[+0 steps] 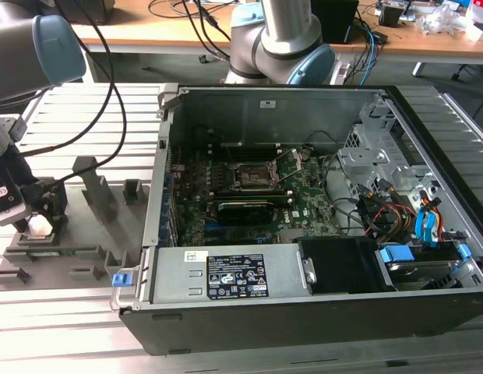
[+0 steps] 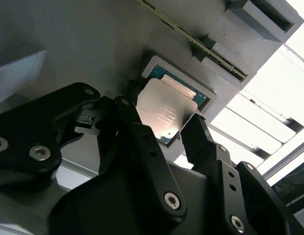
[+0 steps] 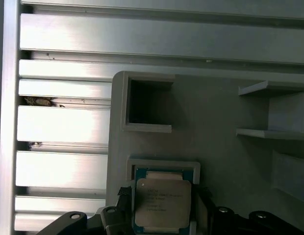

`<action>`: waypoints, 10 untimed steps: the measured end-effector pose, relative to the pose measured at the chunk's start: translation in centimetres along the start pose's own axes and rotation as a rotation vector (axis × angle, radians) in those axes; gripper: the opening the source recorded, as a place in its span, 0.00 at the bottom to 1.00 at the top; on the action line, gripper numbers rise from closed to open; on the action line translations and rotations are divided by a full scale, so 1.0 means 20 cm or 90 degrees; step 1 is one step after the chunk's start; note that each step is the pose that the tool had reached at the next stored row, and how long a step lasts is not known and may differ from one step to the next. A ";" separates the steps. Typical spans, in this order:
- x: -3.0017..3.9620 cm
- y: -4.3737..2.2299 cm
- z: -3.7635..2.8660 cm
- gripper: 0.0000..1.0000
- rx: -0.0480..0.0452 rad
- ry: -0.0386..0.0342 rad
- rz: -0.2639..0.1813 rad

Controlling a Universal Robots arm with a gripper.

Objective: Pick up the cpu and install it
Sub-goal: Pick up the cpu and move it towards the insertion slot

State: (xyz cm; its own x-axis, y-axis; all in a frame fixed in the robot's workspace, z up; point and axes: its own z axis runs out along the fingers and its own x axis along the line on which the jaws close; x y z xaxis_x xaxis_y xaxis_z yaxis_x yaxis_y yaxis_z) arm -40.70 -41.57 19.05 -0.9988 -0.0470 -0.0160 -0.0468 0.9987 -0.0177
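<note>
Gripper (image 1: 40, 222) is hanging low over the grey tray (image 1: 93, 234) at the exterior view's left, well apart from the open computer case (image 1: 304, 312). Its 2 black fingers (image 2: 142, 134) are standing at a narrow gap, approx. the width of the cpu (image 2: 166, 110), one on each of 2 opposite edges. In both wrist views the pads are looking slightly clear of those edges, so the gripper (image 2: 164, 117) seems to be around the chip but not yet clamping it. The cpu (image 3: 163, 203) is sitting in a shallow square recess (image 3: 164, 164) of the tray (image 3: 215, 122), near the tray's edge next to the slatted metal table (image 3: 63, 122). It is lying flat w/ the silver lid facing up toward the cameras and the green board showing as a thin rim around it. It is looking nearly square, so no clear long axis. Its sides are running parallel to the recess walls, and the fingers are lining up w/ 2 of those sides. It is not lifted off the recess floor. Inside the case the dark socket (image 1: 253, 178) is sitting on the green board, toward the far side. Count: 1 cpu, 1 gripper w/ 2 fingers, 1 tray, 1 case, 1 socket.
</note>
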 end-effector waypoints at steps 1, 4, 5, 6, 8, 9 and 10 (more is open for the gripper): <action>0.000 0.000 0.000 0.62 0.0000 0.0003 0.000; -0.001 0.000 0.001 0.62 -0.0003 0.0044 0.000; 0.000 0.000 0.000 0.62 -0.0002 0.0046 0.000; 0.000 0.000 0.000 0.62 -0.0002 0.0048 0.000; 0.000 0.000 0.000 0.62 -0.0003 0.0051 0.000; -0.002 0.000 0.001 0.62 -0.0003 0.0050 0.000; -0.005 0.000 0.001 0.62 -0.0003 0.0050 0.000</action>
State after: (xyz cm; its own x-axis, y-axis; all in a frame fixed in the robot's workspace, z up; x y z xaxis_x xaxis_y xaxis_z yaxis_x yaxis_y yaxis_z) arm -40.61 -41.57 19.03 -0.9989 -0.0471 -0.0081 -0.0470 0.9987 -0.0173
